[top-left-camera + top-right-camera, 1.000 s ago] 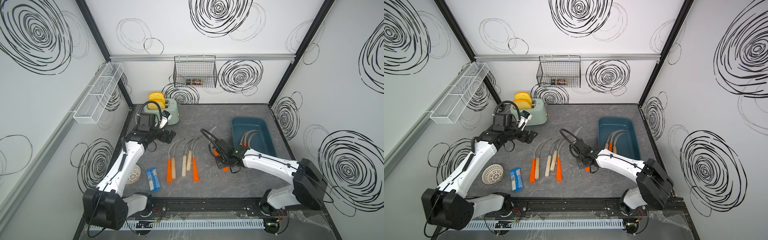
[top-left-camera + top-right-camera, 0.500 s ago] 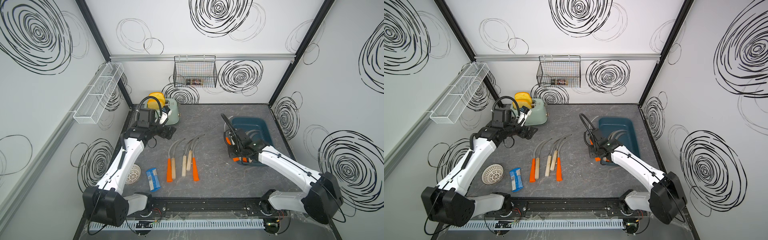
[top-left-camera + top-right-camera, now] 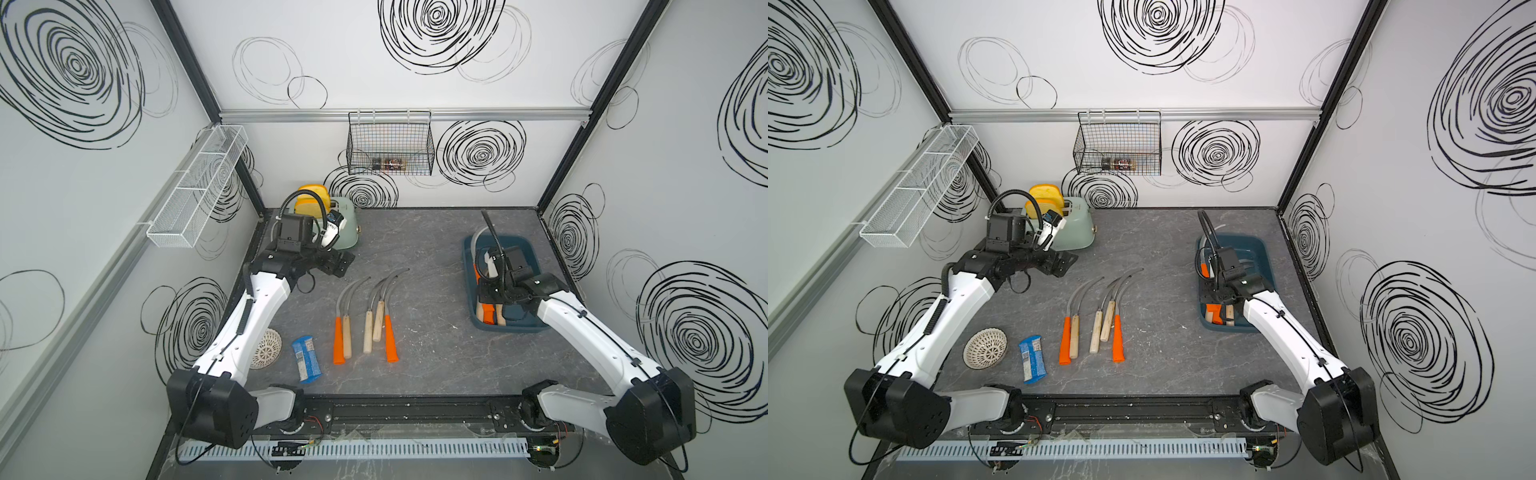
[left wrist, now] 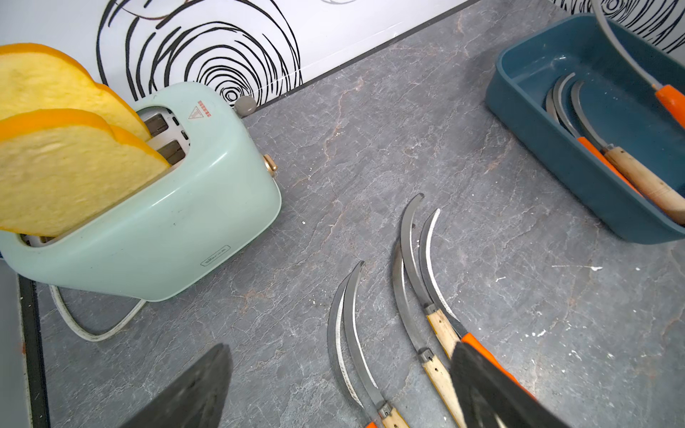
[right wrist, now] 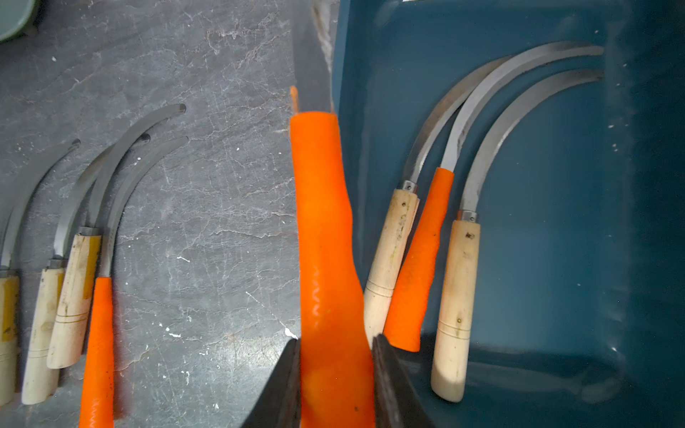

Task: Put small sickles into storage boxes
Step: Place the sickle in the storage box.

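Left end effector (image 4: 339, 355) agape, right (image 5: 335, 338) clamped.

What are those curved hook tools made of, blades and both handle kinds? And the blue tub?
Blades: likely steel, dull grey with dark patches, brighter along the edge.
Pale handles: wood, going by scuffs and turned grooves.
Orange handle: probably plastic or rubber, glossy highlights.
Tub: smooth moulded plastic, rounded corners.

In both top views we look steeply down from the front onto the whole table (image 3: 436, 249). Our wrist views sit close, sharing the loose sickles (image 4: 407, 252).
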Available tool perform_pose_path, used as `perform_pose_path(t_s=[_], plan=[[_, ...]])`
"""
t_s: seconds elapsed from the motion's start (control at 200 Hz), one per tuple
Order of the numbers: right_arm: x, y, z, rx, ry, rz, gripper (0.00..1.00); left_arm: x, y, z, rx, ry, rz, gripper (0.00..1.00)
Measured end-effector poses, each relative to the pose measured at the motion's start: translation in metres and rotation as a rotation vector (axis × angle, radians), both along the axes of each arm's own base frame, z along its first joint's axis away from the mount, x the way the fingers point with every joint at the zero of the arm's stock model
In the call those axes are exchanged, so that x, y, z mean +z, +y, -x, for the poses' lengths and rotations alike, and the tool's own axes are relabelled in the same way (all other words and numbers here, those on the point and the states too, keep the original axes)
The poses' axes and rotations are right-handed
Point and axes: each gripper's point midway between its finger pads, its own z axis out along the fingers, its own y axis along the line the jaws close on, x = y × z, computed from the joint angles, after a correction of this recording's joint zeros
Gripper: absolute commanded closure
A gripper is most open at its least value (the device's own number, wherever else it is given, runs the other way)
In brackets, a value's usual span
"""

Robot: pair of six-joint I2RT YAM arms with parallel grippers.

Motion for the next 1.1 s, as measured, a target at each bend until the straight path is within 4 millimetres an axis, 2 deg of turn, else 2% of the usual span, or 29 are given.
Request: perform_pose_path(t_s=[0.175, 0.385, 0.841, 1.101], plan=[[0.004, -0.015, -0.004, -0.051, -0.014, -0.050, 1.00, -0.001, -0.002, 0.000, -0.006, 0.003, -0.002, 0.04], [-0.006, -0.025, -0.005, -0.083, 0.002, -0.082, 1.00, -0.002, -0.004, 0.001, -0.015, 0.003, -0.003, 0.04], [-0.025, -0.033, -0.002, -0.107, 0.031, -0.131, 1.00, -0.002, -0.011, 0.002, -0.034, 0.002, -0.001, 0.04], [-0.033, -0.033, -0.009, -0.113, 0.046, -0.147, 1.00, -0.002, -0.015, 0.003, -0.044, 0.002, -0.001, 0.04]])
